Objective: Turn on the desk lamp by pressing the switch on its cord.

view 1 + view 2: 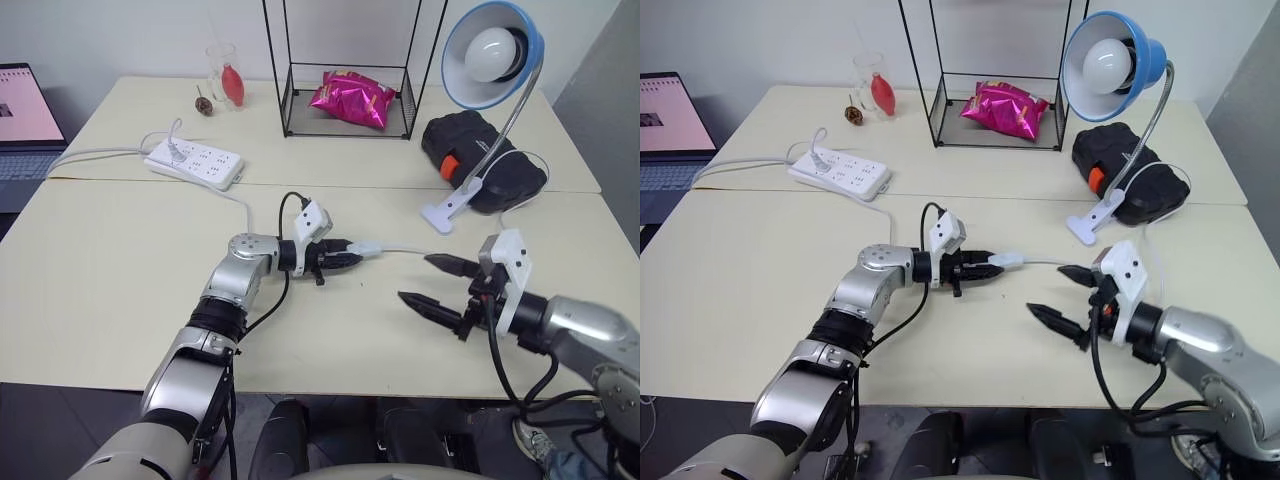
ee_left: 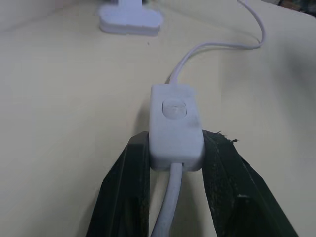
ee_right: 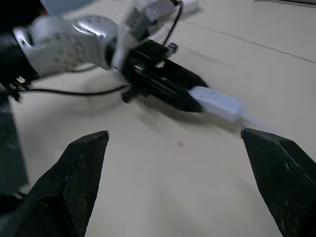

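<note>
The left gripper (image 1: 350, 258) is closed on the switch (image 1: 366, 248), holding it by its near end; the left wrist view shows the two black fingers (image 2: 126, 187) pressed against both long sides of the white housing, with the round button facing up and uncovered. The far half of the switch projects beyond the fingertips, held clear of the table (image 1: 120, 300). The cord (image 1: 405, 252) leaves the far end of the switch and runs toward the right gripper (image 1: 432, 283), where it passes behind the upper finger and is lost from sight; a further loop of it appears beside the white clip base near the black case (image 1: 480, 160). The near section of cord runs back between the left fingers and is cut off at the edge of the wrist view. The right gripper stands wide open, holding nothing, just beside the switch and higher than it; in its wrist view both fingers are cut off at the frame edge. The desk lamp (image 1: 490, 60) stands at the far right of the table, shade facing the camera, bulb unlit. A power strip (image 1: 195, 163), a wire rack (image 1: 345, 70) holding a pink bag (image 1: 350, 100), and a laptop (image 1: 25, 120), partly cropped, occupy the far side.
</note>
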`<action>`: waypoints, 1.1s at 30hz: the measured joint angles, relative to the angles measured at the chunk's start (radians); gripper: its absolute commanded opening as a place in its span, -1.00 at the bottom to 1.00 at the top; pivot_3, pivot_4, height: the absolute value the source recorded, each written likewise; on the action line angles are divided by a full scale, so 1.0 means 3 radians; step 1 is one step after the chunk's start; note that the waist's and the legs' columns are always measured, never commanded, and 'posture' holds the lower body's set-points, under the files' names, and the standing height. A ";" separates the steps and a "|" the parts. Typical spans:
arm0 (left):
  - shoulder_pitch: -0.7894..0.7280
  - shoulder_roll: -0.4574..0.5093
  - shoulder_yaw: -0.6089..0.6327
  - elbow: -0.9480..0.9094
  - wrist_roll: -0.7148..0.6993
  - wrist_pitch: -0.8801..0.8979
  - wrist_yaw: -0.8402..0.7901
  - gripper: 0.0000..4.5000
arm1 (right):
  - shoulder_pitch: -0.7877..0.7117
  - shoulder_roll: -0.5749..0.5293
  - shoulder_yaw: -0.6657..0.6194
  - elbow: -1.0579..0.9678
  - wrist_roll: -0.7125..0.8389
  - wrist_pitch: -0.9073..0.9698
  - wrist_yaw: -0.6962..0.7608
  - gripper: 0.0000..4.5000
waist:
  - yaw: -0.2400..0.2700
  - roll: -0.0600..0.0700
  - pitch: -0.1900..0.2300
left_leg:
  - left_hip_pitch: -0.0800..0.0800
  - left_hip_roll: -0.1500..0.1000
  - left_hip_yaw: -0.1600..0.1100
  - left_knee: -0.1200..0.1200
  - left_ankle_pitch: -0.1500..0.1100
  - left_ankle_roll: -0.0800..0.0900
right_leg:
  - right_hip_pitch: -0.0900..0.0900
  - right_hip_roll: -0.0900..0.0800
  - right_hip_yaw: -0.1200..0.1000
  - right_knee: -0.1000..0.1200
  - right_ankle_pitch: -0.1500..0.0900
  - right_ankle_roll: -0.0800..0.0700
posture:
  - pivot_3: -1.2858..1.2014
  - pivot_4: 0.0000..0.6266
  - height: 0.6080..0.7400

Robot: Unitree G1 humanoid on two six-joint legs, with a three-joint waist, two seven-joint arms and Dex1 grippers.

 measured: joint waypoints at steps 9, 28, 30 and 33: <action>0.0408 0.0078 0.0161 -0.0942 -0.0131 0.0011 0.0257 -0.50 | 0.0045 0.1208 0.0122 0.0490 0.0347 0.0057 -0.1007 1.00 | -0.0012 -0.0003 -0.0004 | 0.0008 0.0004 0.0006 0.0005 0.0001 0.0001 | 0.0002 0.0002 0.0004 0.0003 0.0003 0.0003 | 0.03 -0.52 1.00; 0.0517 0.0157 0.0161 -0.1287 -0.0277 0.0298 0.0331 -0.50 | -0.0773 0.2175 0.0034 0.1474 0.1138 -0.0071 -0.2030 1.00 | -0.0019 -0.0002 -0.0003 | 0.0002 0.0004 0.0007 -0.0003 0.0001 0.0002 | -0.0002 0.0002 0.0002 0.0000 0.0000 -0.0001 | 0.03 -0.52 1.00; 0.0528 0.0157 0.0159 -0.1296 -0.0281 0.0303 0.0333 -0.50 | -0.0773 0.2176 0.0014 0.1504 0.1170 -0.0114 -0.2067 1.00 | -0.0020 -0.0002 -0.0003 | 0.0002 0.0004 0.0007 -0.0003 0.0001 0.0002 | -0.0002 0.0002 0.0002 0.0000 0.0000 -0.0002 | 0.03 -0.52 1.00; 0.0542 0.0157 0.0154 -0.1322 -0.0283 0.0313 0.0336 -0.50 | -0.0773 0.2177 0.0010 0.1547 0.1187 -0.0184 -0.2108 1.00 | -0.0024 -0.0001 -0.0003 | 0.0002 0.0004 0.0008 -0.0003 0.0001 0.0002 | -0.0002 0.0002 0.0002 0.0000 0.0000 -0.0002 | 0.03 -0.52 1.00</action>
